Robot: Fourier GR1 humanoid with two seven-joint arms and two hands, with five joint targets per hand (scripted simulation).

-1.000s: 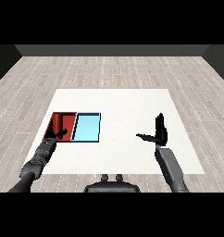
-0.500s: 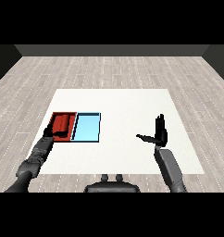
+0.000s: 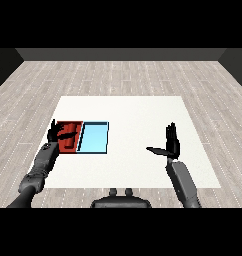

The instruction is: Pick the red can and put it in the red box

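- Head view: a red can is distinguishable, lying in the red tray (image 3: 73,123).
- Left robot hand (image 3: 56,133): released, fingers spread over that tray.
- Right robot hand (image 3: 171,143): released, above the worktop (image 3: 133,107).
- Risk: the left hand's fingers may knock the tray into the light blue tray (image 3: 94,137).

Red tray (image 3: 74,124) sits flat at the table's left, touching the light blue tray (image 3: 94,138); the red can is discernible.

Two trays — one red tray (image 3: 73,126), one light blue tray (image 3: 94,138) — one red can, two hands.
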